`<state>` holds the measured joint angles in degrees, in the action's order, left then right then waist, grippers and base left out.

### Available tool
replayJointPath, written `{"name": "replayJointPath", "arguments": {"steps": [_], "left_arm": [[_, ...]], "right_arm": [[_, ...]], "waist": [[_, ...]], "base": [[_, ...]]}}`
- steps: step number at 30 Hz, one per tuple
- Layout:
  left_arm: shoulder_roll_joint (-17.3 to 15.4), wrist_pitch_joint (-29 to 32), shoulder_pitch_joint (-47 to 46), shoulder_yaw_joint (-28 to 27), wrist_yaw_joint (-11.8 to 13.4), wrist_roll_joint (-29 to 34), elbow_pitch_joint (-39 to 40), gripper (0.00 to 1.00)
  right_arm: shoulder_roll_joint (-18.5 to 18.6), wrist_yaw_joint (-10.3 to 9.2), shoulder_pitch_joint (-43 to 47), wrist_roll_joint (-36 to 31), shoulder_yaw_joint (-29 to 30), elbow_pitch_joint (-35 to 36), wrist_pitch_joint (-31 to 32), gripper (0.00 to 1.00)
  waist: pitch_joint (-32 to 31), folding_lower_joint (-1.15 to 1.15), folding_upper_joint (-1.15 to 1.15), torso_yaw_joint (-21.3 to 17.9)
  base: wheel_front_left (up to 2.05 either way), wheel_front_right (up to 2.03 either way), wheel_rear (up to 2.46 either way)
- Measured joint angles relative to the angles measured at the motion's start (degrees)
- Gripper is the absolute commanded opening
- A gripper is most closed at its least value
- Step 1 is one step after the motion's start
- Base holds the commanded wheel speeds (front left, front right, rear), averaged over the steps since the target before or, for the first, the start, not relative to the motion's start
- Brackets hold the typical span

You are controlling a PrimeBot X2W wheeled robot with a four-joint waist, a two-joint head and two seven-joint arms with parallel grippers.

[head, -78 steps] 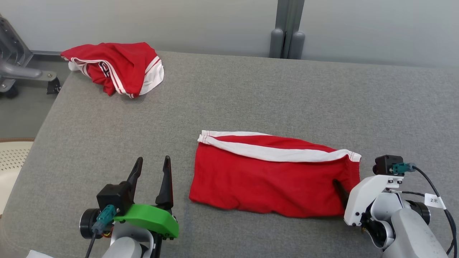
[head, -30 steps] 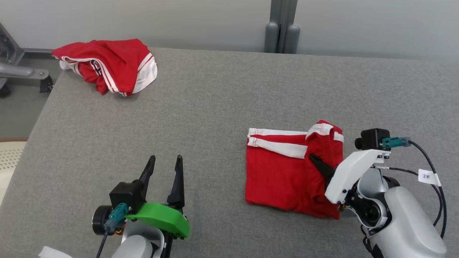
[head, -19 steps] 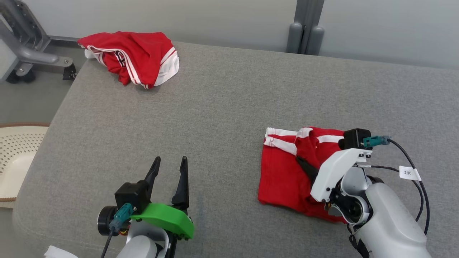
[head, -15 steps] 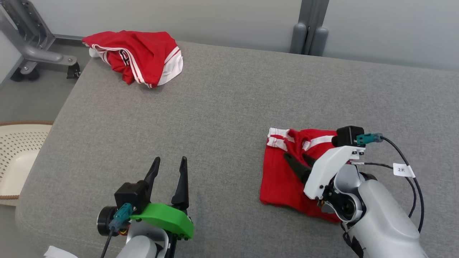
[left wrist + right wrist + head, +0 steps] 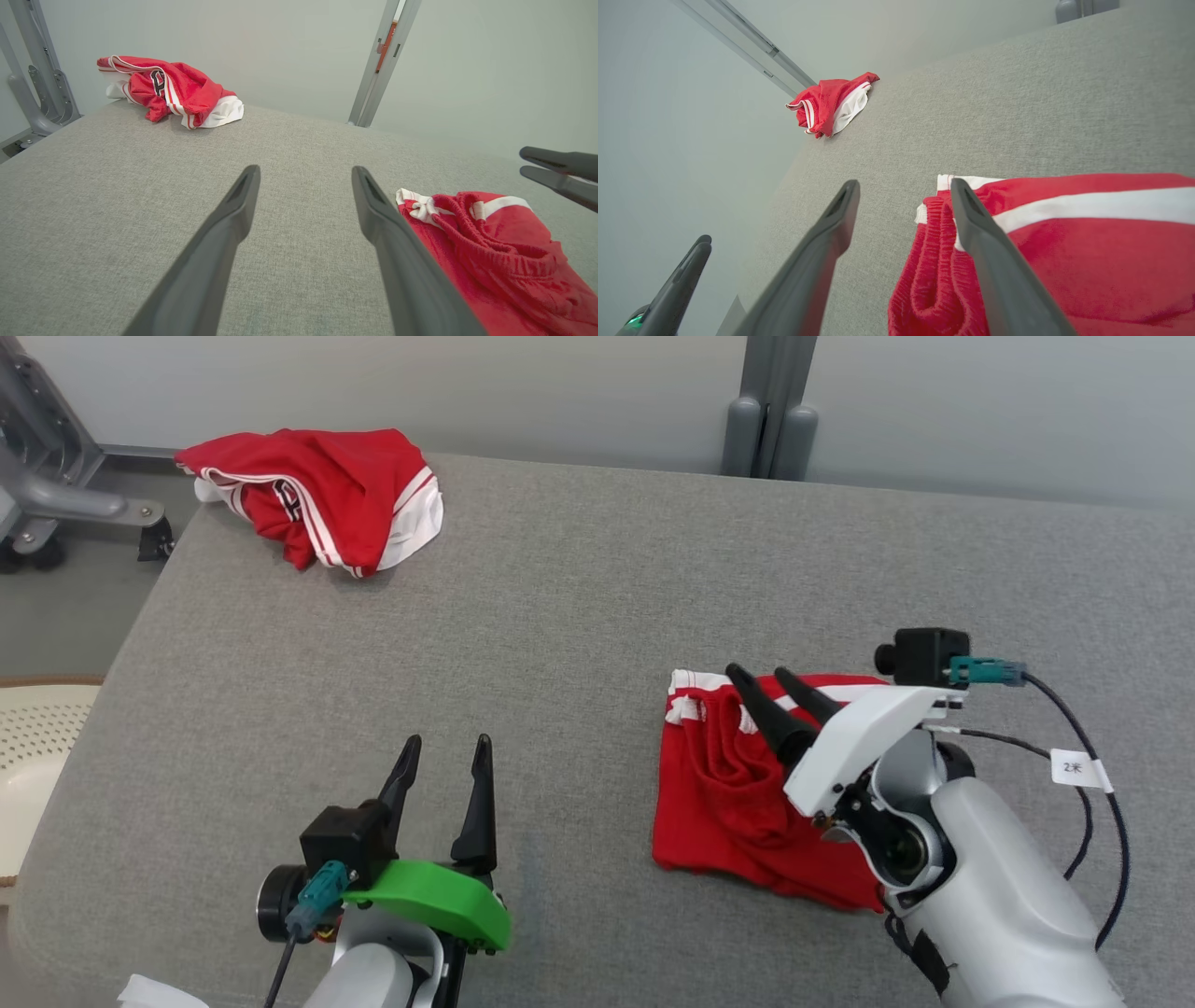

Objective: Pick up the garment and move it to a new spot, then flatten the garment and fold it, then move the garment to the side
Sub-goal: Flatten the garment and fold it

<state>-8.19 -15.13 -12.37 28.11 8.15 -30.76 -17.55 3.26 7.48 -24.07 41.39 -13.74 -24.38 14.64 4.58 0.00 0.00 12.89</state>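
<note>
Hanging over the red garment (image 5: 724, 803), the right gripper (image 5: 758, 672) has its two dark fingers spread apart with nothing between them. In the head view the fingertips lie over the garment's far left corner. The left wrist view shows them lifted clear of the cloth, not touching it.

The garment lies folded on the right half of the grey surface (image 5: 579, 597), closer to the near edge than the far one. A white stripe runs along its far side, and the gathered waistband is bunched in a ridge down its left side.

The left gripper (image 5: 448, 742) sits over the near left part of the surface, well apart from the garment. Its fingers stand wide apart and hold nothing, with only bare grey fabric between them.

A second red and white garment (image 5: 317, 495) lies crumpled at the far left corner of the surface.
</note>
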Motion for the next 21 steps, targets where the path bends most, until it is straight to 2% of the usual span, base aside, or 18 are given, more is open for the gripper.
{"name": "replayJointPath", "arguments": {"steps": [7,15,21], "left_arm": [[0.8,0.0,-1.0,-0.8,-0.6,1.2,0.6,1.00],[2.2,0.0,-1.3,-3.4,-1.4,3.1,1.2,1.00],[3.3,0.0,0.5,-6.7,-2.4,4.5,1.7,1.00]], "right_arm": [[3.8,0.00,2.0,-8.6,4.3,4.1,-8.7,1.00],[4.0,0.00,8.2,-17.2,10.0,8.3,-15.5,1.00],[2.2,0.00,13.9,-24.7,13.6,11.7,-21.9,1.00]], "waist": [[-0.5,0.00,0.00,-2.5],[-1.0,0.00,0.00,-5.5],[-1.7,0.00,0.00,-7.2]], "base": [[0.00,0.00,0.00],[0.00,0.00,0.00],[0.00,0.00,0.00]]}}
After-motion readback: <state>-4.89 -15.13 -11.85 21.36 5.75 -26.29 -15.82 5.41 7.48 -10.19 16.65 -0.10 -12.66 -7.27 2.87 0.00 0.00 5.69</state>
